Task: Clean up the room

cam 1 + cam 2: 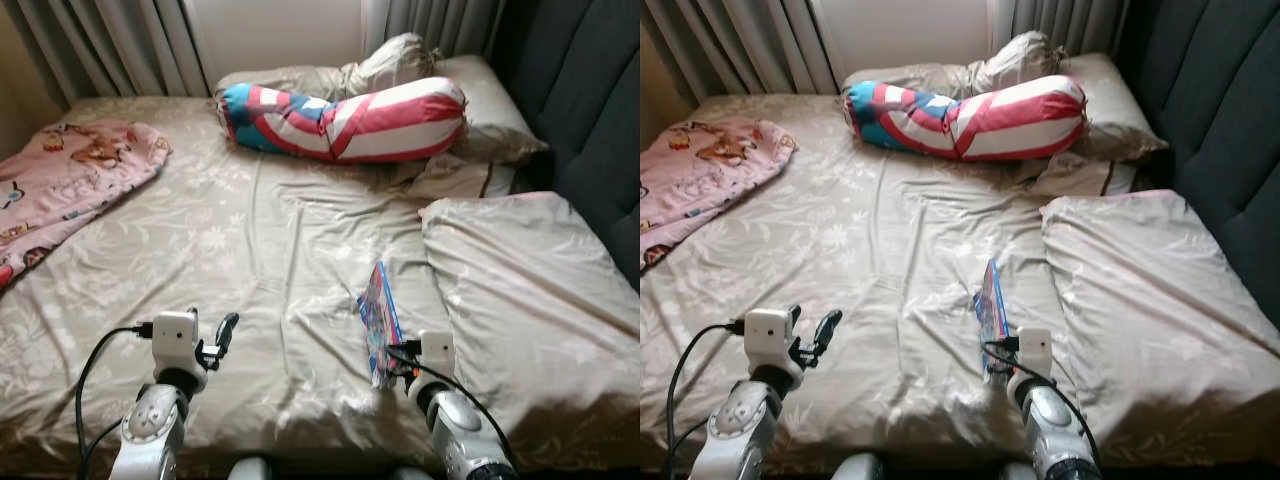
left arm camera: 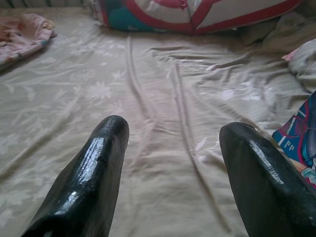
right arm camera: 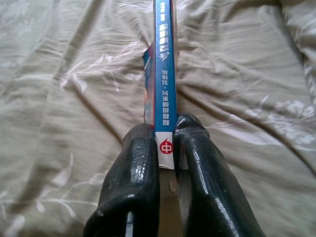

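A thin blue book (image 1: 379,318) stands on edge above the beige bed sheet (image 1: 280,240), near the bed's front. My right gripper (image 3: 165,143) is shut on the book's (image 3: 163,59) spine end, one black finger on each cover. To the left, my left gripper (image 2: 173,143) hovers well above the sheet, open with nothing between its fingers (image 2: 94,168). In the left eye view, the left gripper (image 1: 222,338) sits about level with the book's near end.
A red, white and blue bolster (image 1: 345,118) lies along the far side of the bed. Beige pillows (image 1: 470,95) and a folded duvet (image 1: 530,280) fill the right side. A pink patterned blanket (image 1: 70,175) lies at the left. A dark headboard (image 1: 590,120) runs along the right.
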Controlling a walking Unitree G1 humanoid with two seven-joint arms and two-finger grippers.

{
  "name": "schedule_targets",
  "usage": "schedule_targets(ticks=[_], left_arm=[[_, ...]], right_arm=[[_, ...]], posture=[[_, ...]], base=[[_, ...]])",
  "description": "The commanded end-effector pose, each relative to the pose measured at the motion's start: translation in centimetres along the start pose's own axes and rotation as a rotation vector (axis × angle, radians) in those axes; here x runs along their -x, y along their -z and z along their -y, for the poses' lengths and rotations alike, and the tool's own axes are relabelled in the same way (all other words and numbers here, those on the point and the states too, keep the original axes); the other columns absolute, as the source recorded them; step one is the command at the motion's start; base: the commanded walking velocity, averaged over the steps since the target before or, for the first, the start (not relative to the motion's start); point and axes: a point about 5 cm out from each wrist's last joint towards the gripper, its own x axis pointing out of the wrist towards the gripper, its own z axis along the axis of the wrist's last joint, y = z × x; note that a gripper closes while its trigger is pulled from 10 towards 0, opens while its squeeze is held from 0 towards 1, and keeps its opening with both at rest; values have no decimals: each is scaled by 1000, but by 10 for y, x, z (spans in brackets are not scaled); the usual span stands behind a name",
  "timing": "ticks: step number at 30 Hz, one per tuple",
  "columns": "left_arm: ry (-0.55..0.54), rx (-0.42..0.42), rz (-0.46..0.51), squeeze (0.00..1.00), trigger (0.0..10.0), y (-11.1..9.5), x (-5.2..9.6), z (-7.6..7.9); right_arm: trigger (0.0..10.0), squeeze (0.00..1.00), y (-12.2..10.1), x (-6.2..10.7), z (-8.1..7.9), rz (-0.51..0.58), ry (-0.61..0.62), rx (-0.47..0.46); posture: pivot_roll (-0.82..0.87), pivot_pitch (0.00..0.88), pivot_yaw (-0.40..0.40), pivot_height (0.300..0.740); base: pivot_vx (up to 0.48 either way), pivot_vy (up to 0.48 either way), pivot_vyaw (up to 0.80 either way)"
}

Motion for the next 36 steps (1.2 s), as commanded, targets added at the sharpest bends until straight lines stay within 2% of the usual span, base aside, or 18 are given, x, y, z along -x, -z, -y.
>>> schedule_targets(ticks=[1,2,3,7,21,27,28,29,36], left_arm=[[3,-3,-15,0,10000,0,5,-4],[4,-10,-20,0,10000,0,7,-7],[6,-14,-25,0,10000,0,8,-8],[16,-25,-36,0,10000,-1,11,-10],[37,-37,-68,0,10000,-2,18,-12],[29,-34,-77,0,10000,-2,19,-14],[30,-34,-78,0,10000,-2,19,-14],[32,-34,-80,0,10000,-2,19,-14],[36,-34,-90,0,10000,-1,19,-13]], right_arm=[[10000,0,-16,-5,-4,78,-9,-46],[10000,0,-18,-6,-5,88,-9,-105],[10000,0,-18,-6,-4,83,-4,-111],[10000,0,-16,-7,0,64,20,-97],[10000,0,0,5,32,4,143,-112],[10000,0,-2,6,41,2,169,-95],[10000,459,-3,6,41,3,171,-90],[10000,1000,-5,6,43,6,174,-85],[10000,1000,-15,7,52,44,241,-49]], posture=[[44,119,51,660],[50,124,60,660],[54,126,64,660],[65,133,72,660],[72,152,96,660],[75,156,97,660],[75,156,98,660],[75,155,99,660],[79,154,103,660]], base=[[0,0,0],[0,0,0],[0,0,0],[0,0,0],[0,0,0],[0,0,0],[0,0,0],[0,0,0],[0,0,0]])
